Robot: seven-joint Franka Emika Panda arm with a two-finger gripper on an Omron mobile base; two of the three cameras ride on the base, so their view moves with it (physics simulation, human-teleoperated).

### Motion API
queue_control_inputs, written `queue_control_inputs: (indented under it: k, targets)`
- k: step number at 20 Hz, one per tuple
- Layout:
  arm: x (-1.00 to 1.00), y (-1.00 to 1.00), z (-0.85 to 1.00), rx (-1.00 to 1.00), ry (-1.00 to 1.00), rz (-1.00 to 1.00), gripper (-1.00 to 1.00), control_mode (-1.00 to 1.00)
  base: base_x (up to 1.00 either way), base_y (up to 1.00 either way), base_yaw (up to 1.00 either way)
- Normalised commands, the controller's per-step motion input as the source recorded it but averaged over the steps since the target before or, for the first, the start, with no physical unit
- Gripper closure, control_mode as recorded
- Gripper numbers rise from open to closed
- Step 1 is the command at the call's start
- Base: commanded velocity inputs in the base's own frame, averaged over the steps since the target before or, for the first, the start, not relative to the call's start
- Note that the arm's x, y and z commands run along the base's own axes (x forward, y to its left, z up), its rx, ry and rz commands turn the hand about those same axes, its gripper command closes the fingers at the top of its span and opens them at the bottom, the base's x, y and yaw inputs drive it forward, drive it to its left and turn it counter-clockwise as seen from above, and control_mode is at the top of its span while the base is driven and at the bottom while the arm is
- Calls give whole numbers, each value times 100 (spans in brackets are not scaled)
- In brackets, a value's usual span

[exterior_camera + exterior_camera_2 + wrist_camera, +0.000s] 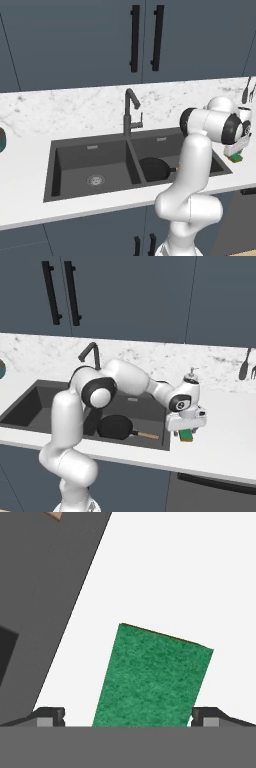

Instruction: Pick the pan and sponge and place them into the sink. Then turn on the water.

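While the pan (116, 427) lies in the right basin of the sink (65, 147), the claw (128, 716) hangs with jaws apart astride the sponge (152, 679) on the white tabletop (225, 446). Sponge pickup appears underway; next it likely must close, then lift.

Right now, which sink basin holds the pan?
The right basin, the one nearer the arm: the black pan lies in it. The left basin shows just its drain.
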Motion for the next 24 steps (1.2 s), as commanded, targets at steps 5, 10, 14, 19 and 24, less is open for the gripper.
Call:
queue_control_inputs:
  k: [5,10,14,19,24]
  targets:
    - [1,0,-26,5,0,0,-100,-100,0,0,0]
    - [3,0,-22,11,-2,0,-100,-100,0,0,0]
    - [0,0,-35,6,-4,0,100,-100,0,0,0]
    - [-2,11,-34,-1,-3,0,100,-100,0,0,0]
    - [-1,18,-4,-2,-3,1,100,-100,0,0,0]
